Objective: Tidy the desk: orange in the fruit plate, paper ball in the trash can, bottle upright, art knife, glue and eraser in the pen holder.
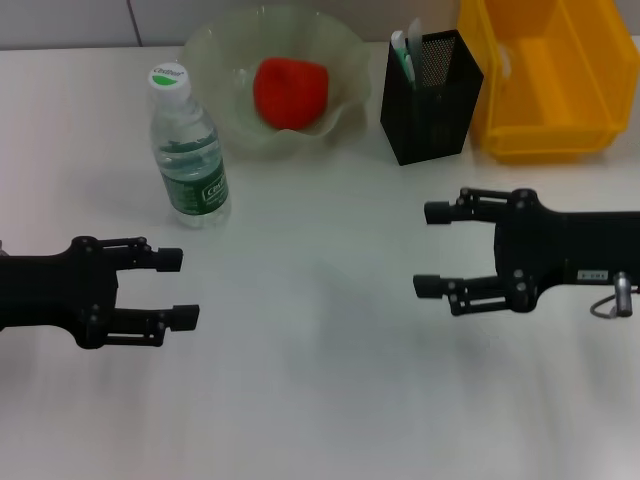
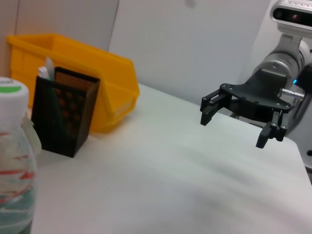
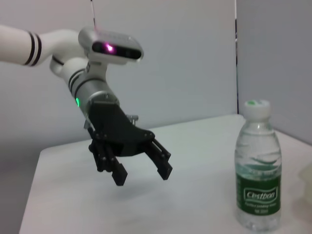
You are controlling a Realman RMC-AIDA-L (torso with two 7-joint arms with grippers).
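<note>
Left gripper [image 1: 180, 290]: hovering over the desk [image 1: 320, 400] near side, jaws spread, grasping nothing.
Right gripper [image 1: 432, 250]: hovering opposite, jaws spread, likewise carrying nothing.
Bottle [image 1: 188, 150]: standing upright beyond the left gripper, cap on.
Orange [image 1: 290, 92]: sitting inside the fruit plate [image 1: 215, 45] at the far edge.
Pen holder [image 1: 430, 100]: standing beside the plate, the art knife [image 1: 401, 50] poking out.
Trash can [image 1: 545, 75]: sitting just beside the holder, far right.
</note>
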